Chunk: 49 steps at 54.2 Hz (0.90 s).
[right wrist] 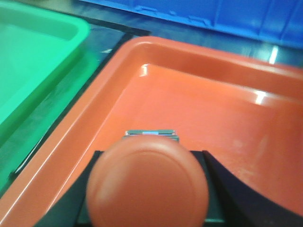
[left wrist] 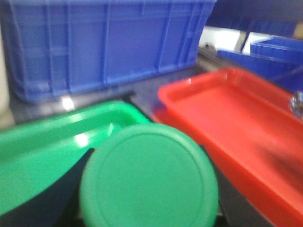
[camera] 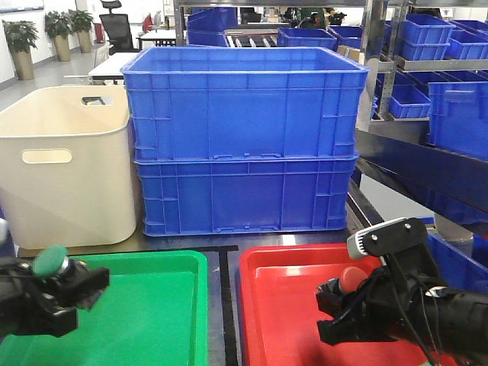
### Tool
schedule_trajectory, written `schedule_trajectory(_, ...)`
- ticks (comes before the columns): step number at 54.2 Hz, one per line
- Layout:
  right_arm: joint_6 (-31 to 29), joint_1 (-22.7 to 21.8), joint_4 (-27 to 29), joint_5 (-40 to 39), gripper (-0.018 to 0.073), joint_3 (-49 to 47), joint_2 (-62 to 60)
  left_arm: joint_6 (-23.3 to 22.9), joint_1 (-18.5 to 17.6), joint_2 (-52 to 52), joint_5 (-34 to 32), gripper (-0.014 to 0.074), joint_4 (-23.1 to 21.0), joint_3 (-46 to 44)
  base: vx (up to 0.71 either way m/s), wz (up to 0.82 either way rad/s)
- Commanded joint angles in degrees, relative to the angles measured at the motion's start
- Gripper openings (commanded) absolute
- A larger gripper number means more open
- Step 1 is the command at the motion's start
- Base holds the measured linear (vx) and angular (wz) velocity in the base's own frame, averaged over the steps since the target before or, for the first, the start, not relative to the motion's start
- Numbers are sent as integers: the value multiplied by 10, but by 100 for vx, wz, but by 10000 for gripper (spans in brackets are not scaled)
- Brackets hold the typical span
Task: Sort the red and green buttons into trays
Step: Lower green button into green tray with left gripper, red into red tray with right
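Observation:
The green button (camera: 50,261) is held in my left gripper (camera: 72,287), which is shut on its dark body above the left end of the green tray (camera: 156,305). Its round cap (left wrist: 149,177) fills the lower part of the left wrist view and hides the jaws. My right gripper (camera: 345,301) is shut on the red button (camera: 353,277), low over the red tray (camera: 278,313). In the right wrist view the red cap (right wrist: 147,187) sits between dark fingers (right wrist: 222,182), with the red tray floor (right wrist: 199,109) just beyond.
Two stacked blue crates (camera: 244,137) stand right behind the trays, with a cream tub (camera: 65,164) to their left. A dark strip of table (camera: 225,305) separates the trays. Shelving with more blue crates (camera: 450,114) runs along the right.

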Motion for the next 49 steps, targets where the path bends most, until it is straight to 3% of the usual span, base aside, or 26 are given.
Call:
schedule_trajectory(1, 5, -1, 26, -37, 1, -23, 1, -6, -9, 27, -10, 23, -49, -20, 0, 0)
schedule_trajectory(9, 5, -1, 35, -23, 38, -23, 17, -3, -10, 68, -14, 104, -57, -20, 0, 0)
schedule_trajectory(17, 5, -1, 35, -21, 141, -23, 31, -3, -10, 91, -11, 274, -61, -20, 0, 0)
schedule_trajectory(28, 5, -1, 35, -4, 417, -23, 41, -3, -10, 96, -31, 546, -61, -20, 0, 0)
schedule_trajectory(32, 5, -1, 35, -5, 515, -23, 41, -3, -10, 96, -48, 606, -61, -20, 0, 0)
schedule_trajectory(41, 4, -1, 35, -12, 673, -23, 41, 0, -9, 94, -51, 650, -66, -20, 0, 0)
schedule_trajectory(49, 4, -1, 35, -7, 688, -23, 14, 7, -9, 72, -57, 643, -93, -20, 0, 0)
